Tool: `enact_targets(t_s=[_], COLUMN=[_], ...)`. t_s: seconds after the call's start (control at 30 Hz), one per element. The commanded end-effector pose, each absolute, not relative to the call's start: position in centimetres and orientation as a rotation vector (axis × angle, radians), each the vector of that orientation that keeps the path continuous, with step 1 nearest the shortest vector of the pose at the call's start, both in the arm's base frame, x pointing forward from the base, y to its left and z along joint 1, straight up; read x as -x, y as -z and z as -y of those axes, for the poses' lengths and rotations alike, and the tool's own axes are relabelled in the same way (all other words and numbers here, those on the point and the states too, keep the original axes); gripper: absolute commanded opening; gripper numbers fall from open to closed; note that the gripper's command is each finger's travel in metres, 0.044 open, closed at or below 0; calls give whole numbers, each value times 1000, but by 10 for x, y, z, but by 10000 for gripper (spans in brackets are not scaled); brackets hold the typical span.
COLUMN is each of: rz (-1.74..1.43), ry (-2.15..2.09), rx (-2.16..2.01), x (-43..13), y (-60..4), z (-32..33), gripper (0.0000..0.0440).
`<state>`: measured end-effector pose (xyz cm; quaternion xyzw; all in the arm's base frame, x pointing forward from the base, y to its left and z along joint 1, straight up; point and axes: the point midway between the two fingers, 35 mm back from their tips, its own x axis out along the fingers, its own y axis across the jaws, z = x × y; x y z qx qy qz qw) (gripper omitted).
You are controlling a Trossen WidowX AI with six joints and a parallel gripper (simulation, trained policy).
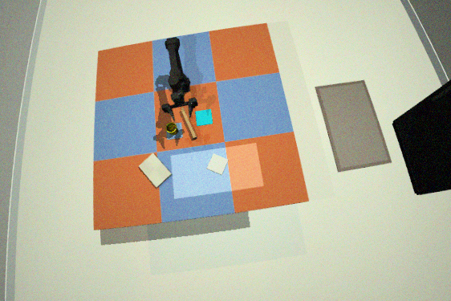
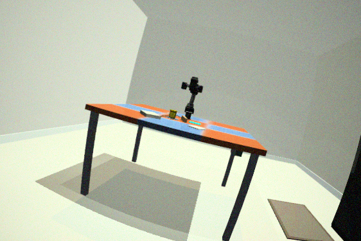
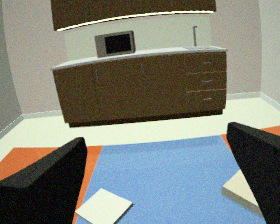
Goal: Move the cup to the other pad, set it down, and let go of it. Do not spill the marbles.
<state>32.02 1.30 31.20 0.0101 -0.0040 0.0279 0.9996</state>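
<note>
A yellow cup [image 1: 172, 128] [image 2: 173, 114] stands upright on a blue pad [image 1: 179, 130]. The marbles inside it cannot be made out. A cyan pad [image 1: 204, 117] [image 2: 194, 123] lies to the right of the cup in the top and exterior views, with nothing on it. My gripper [image 1: 182, 119] [image 2: 192, 87] [image 3: 158, 138] is open, with nothing between its fingers. It is raised well above the table, pointing roughly level, and does not touch the cup. The cup and both pads are out of the wrist view.
A long wooden block [image 1: 188, 124] [image 2: 184, 119] lies between the two pads. A thick cream slab [image 1: 155, 169] [image 2: 150, 114] [image 3: 241, 192] and a thin cream tile [image 1: 217, 164] [image 2: 196, 127] [image 3: 104, 206] lie farther from the arm's base on the checkered table [image 1: 265, 171].
</note>
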Motion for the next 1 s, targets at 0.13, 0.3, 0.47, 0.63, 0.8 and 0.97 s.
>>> enact_targets(t_s=[0.13,0.3,0.47,0.63,0.8,0.97], rz=[-27,-81,-152,-223,-298,-375], ry=[-34,-20,-18,-22,-23,-20], rx=[-28,-44,-65,-90,-114,-136], x=[-321,-323,-325,-328,-331,-333], y=[-309,-303,-295,-290,-284,-279], z=[-11,-11,-14,-19,-23,-27], gripper=[269,138,86,82,84,89])
